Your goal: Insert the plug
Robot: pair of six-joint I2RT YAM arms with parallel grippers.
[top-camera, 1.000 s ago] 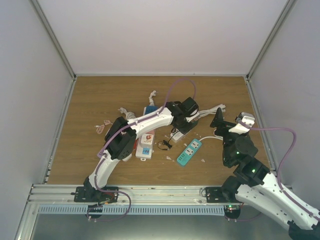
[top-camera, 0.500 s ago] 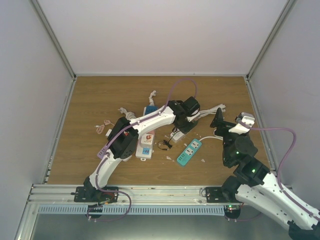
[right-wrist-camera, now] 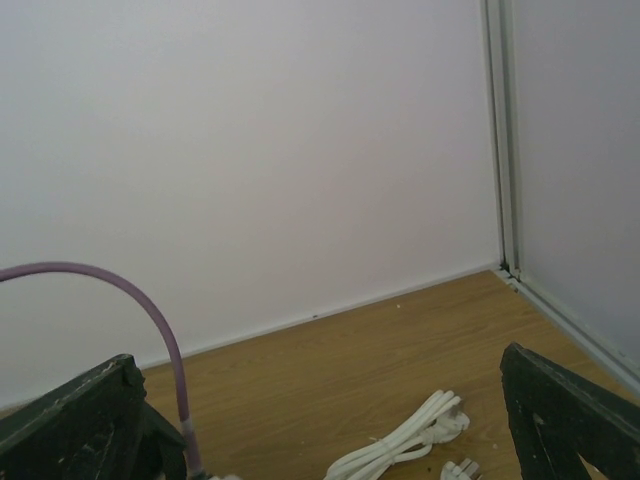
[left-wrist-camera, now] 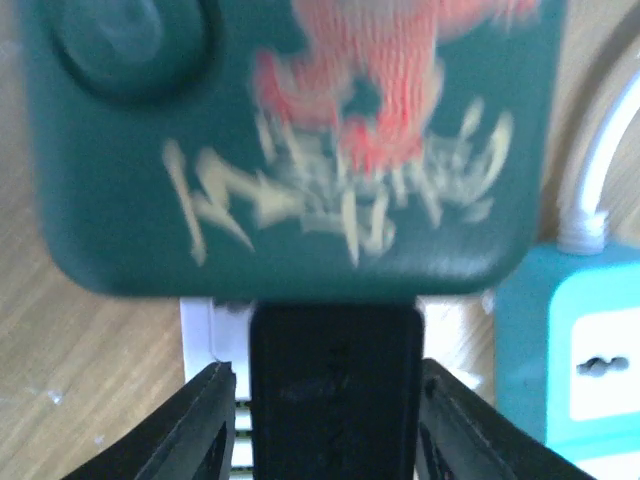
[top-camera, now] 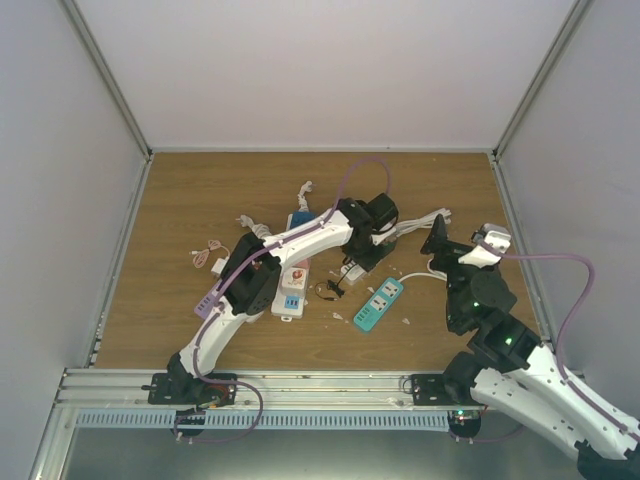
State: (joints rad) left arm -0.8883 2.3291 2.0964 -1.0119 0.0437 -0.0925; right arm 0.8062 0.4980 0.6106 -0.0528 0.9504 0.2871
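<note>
Plug, black, stands between your left pincer's slightly parted fingers, the left one just clear of it, under a green printed block. Beside it lies a teal power strip. Your right pincer gapes wide, well apart.

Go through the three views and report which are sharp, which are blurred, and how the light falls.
Top external: sharp, even light, only soft shadows on the wooden table. Left wrist: the dark green block sits too close, its orange print smeared out of focus; the black piece below it is soft too. Right wrist: crisp, flatly lit white wall, no glare.
</note>
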